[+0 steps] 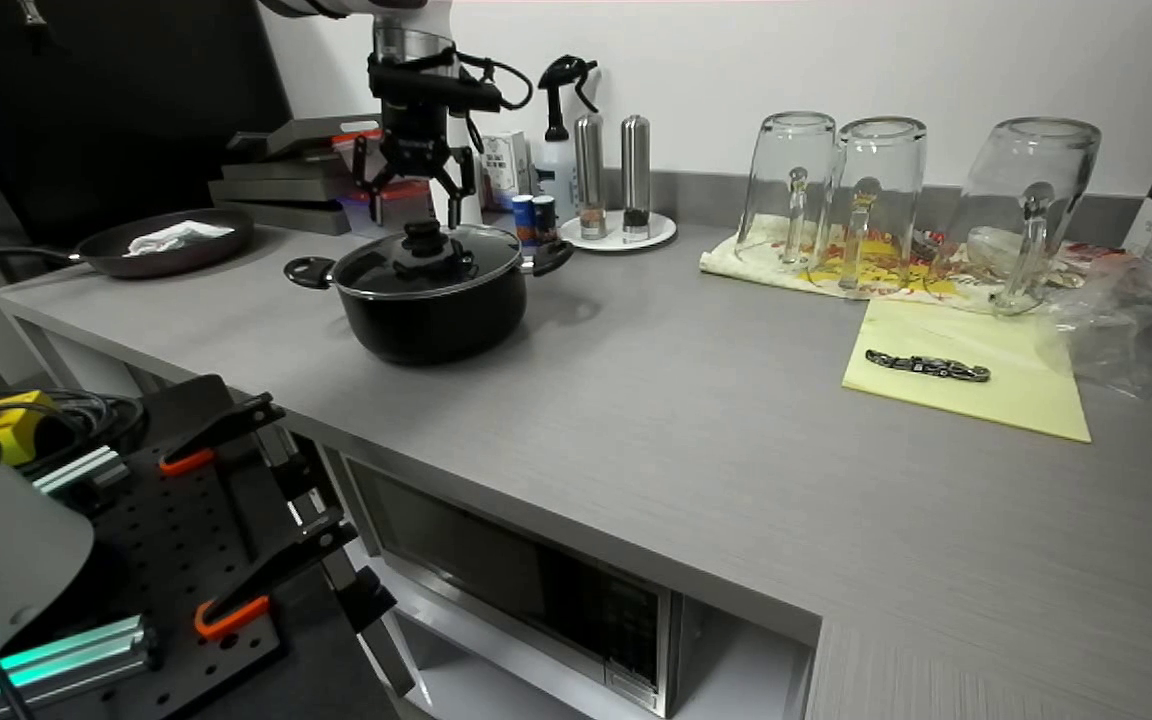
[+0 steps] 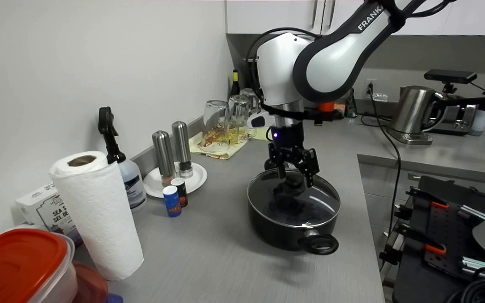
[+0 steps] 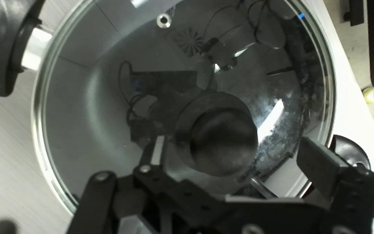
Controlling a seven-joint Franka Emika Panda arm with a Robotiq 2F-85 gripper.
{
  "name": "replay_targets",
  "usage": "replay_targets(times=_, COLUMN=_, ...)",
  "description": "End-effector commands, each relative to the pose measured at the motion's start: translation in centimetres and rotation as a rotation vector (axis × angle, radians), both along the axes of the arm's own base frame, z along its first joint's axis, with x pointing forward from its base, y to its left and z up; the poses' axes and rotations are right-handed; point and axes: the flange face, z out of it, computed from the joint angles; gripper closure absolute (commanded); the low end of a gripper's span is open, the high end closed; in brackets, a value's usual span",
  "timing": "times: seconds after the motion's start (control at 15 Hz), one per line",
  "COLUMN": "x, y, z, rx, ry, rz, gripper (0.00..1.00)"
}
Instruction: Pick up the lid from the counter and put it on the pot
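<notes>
The glass lid [image 1: 373, 272] with its silver rim and black knob [image 1: 423, 238] lies flat on the black pot [image 1: 436, 325]. The pot stands on the grey counter [image 1: 636, 400]. In an exterior view the lid [image 2: 284, 212] covers the top of the pot [image 2: 274, 236]. My gripper [image 1: 415, 212] is above the lid, pointing down, with its fingers spread. In the wrist view the gripper [image 3: 230, 144] is open and the knob [image 3: 224, 143] lies between the fingertips, with gaps on both sides. Nothing is held. The lid's lower edge is hidden behind the gripper in the wrist view.
A paper towel roll [image 2: 99, 219], a spray bottle [image 2: 132, 181], small shakers [image 2: 171, 202] and a white plate [image 2: 198, 176] with two grinders stand along the wall. A frying pan [image 1: 166, 245] lies beyond the pot. Glass mugs [image 1: 786, 200] and yellow paper [image 1: 966, 400] are farther along.
</notes>
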Motion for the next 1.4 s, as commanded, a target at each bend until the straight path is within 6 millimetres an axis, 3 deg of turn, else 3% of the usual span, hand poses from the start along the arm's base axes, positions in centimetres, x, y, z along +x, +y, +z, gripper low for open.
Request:
replay_targets(times=0.0, x=0.1, y=0.0, z=0.4, rx=0.030, ry=-0.002, rz=0.007, gripper=0.00)
replay_targets(times=0.33, x=0.5, y=-0.9, z=2.1, rx=0.040, ry=-0.052, rz=-0.020, gripper=0.00)
replay_targets(times=1.0, x=0.0, y=-3.7, z=8.1, rx=0.001, ry=-0.125, rz=-0.125, gripper=0.00)
replay_targets(times=1.2, x=-0.6, y=-4.5, z=9.1, rx=-0.003, ry=-0.128, rz=-0.163, gripper=0.00)
replay_targets(times=1.27, x=0.6, y=-3.9, z=8.2, rx=-0.006, ry=-0.132, rz=-0.126, gripper=0.00)
replay_targets(times=1.33, x=0.4, y=-4.1, z=8.4, rx=-0.006, ry=-0.132, rz=-0.134, gripper=0.00)
